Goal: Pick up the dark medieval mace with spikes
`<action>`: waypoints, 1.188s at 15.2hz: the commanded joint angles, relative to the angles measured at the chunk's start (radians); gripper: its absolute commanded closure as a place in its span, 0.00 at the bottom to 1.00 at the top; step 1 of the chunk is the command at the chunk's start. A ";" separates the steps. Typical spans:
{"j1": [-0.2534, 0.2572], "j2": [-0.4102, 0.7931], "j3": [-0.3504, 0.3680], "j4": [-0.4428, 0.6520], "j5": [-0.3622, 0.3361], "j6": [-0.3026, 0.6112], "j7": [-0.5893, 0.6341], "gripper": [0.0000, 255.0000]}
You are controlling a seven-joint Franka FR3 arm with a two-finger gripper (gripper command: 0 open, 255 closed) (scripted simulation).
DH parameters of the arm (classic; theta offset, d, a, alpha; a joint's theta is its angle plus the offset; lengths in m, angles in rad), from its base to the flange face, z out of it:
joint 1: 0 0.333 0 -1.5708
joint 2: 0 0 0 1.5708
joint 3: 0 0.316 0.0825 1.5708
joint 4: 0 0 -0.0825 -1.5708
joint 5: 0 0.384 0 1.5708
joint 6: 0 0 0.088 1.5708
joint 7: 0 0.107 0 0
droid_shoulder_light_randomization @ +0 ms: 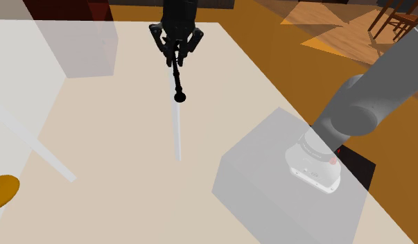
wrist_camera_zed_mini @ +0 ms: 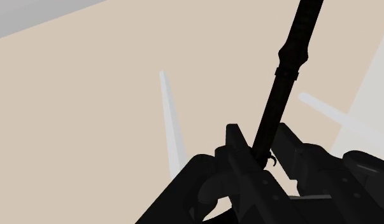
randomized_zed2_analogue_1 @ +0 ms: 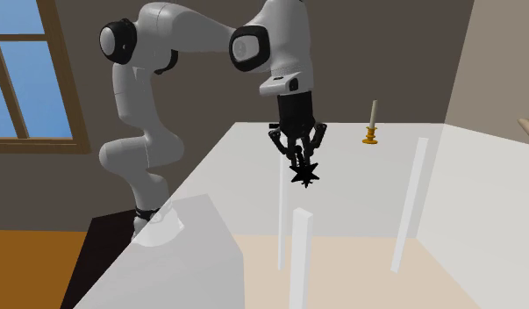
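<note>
**Mace in the grip: lift it straight, no swing**

- Gripper (wrist_camera_zed_mini: 260, 139): both black fingers are closed on the thin shaft of the dark mace (wrist_camera_zed_mini: 283, 83). The shaft runs out from between them at a slant. The clasp looks narrow and sits on a slim round section, so I judge it could pivot if jolted.
- Shoulder view: the gripper (droid_shoulder_light_randomization: 177, 54) points down over the pale table (droid_shoulder_light_randomization: 117, 173). The mace (droid_shoulder_light_randomization: 177, 80) sticks out from the fingers, handle end towards the camera.
- Second exterior view: the gripper (randomized_zed2_analogue_1: 297, 147) has the mace (randomized_zed2_analogue_1: 304, 174) showing its spiked head just under the fingertips. It looks clear of the tabletop, but I cannot tell the gap for certain.
- Near hazard: a pale upright slat (randomized_zed2_analogue_1: 282, 215) stands just beside the spiked head. From the shoulder view the slat (droid_shoulder_light_randomization: 177, 135) lines up right below the mace.
- A second slat (randomized_zed2_analogue_1: 409, 206) stands well apart.
- Farther off, a candlestick (randomized_zed2_analogue_1: 371, 132) is near the table's far edge, out of the way.

Advice for the step:
- The grasp appears made, so what remains is a clean raise.
- Hold the squeeze firm and go straight up.
- Avoid sideways travel until the spikes are above the near slat's top.
- Move slowly, because the handle sticks out and could swing.
- Watch for the shaft slipping or turning between the pads.
</note>
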State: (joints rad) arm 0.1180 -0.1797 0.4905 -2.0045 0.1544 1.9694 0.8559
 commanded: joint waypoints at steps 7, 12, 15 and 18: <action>0.000 0.001 0.001 0.000 0.000 0.001 0.001 1.00; -0.002 -0.002 -0.004 0.064 -0.003 -0.066 0.005 1.00; -0.003 -0.001 -0.005 0.105 -0.005 -0.106 0.008 1.00; -0.005 0.002 -0.007 0.148 -0.008 -0.146 0.012 1.00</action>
State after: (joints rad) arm 0.1134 -0.1790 0.4837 -1.8722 0.1476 1.8381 0.8656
